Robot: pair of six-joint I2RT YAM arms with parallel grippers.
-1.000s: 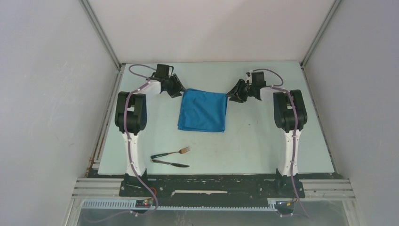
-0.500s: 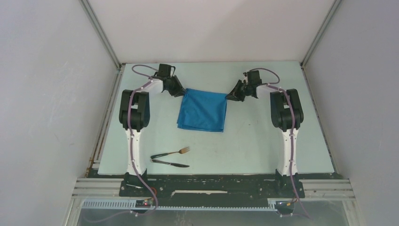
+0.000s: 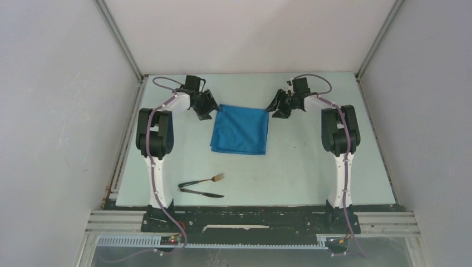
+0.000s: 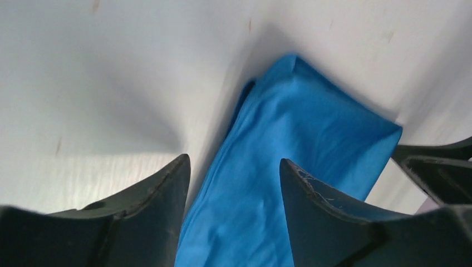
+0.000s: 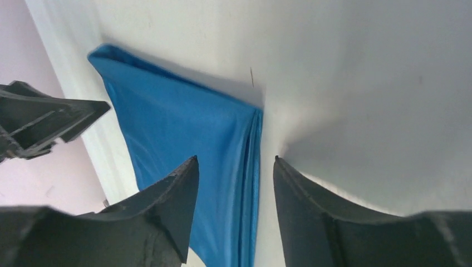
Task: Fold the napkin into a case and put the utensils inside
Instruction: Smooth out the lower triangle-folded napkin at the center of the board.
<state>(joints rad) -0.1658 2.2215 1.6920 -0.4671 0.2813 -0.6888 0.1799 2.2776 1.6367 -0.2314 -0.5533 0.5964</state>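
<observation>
Two utensils, a fork (image 3: 209,179) and a knife (image 3: 201,193), lie just beside each other on the table (image 3: 300,167), at 7 o'clock from the folded napkin (image 3: 240,130). Farther back, the left gripper (image 3: 209,111) at the napkin's 11 o'clock corner and the right gripper (image 3: 274,109) at its 1 o'clock corner both have their jaws apart, straddling the cloth's edge.

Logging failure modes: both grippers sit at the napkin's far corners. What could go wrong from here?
The napkin lies in stacked layers, seen at its edge in the right wrist view; the open right gripper might pinch only some, skewing the fold.
The left gripper, also open, straddles its corner; uneven pulls could drag the cloth askew.
The fork and knife lie close together, so lifting one may nudge the other.
</observation>
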